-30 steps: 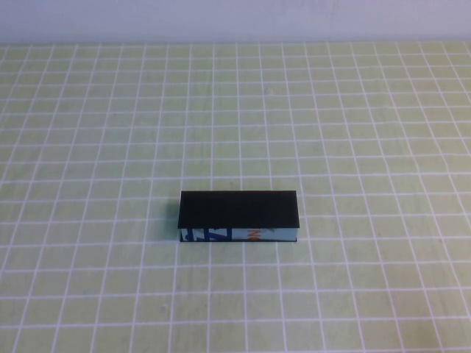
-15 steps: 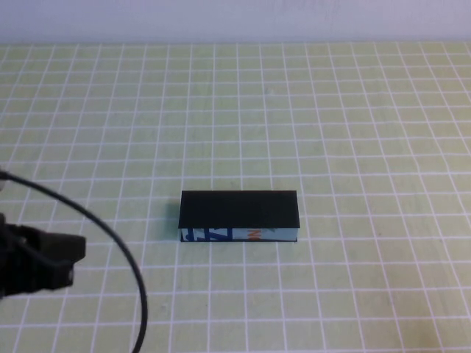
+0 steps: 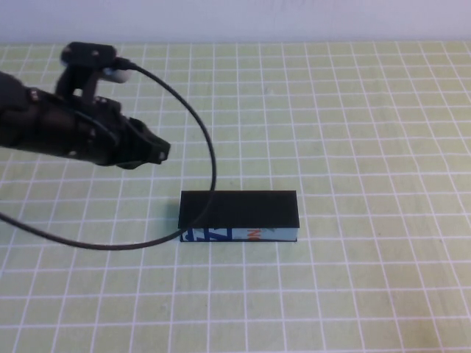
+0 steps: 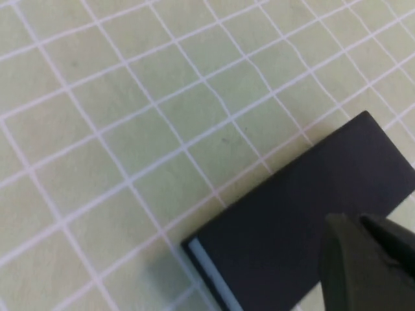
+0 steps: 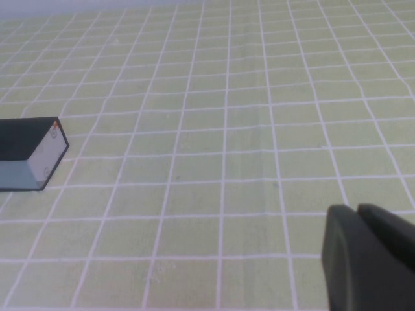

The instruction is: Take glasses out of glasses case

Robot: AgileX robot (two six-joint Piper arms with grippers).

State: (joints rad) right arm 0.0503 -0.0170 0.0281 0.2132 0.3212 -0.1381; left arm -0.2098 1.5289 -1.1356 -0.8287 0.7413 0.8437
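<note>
We are seeing even, bright light with no glare; the case point(image 3: 239, 215) is casting a faint shadow, and the left gripper point(image 4: 369, 259) is blurring close up.

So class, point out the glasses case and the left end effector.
glasses case point(image 3: 239, 208), high view, middle of its closed black lid.
left end effector point(image 3: 163, 151), high view, its tip, left of and beyond the case.

Counted: one case point(image 3: 239, 215), lid down, on one gridded counter point(image 3: 368, 132). Two grippers: left gripper point(image 3: 158, 152) above counter beside case; right gripper point(image 5: 369, 259) seen only in wrist view. One cable point(image 3: 199, 140).
</note>
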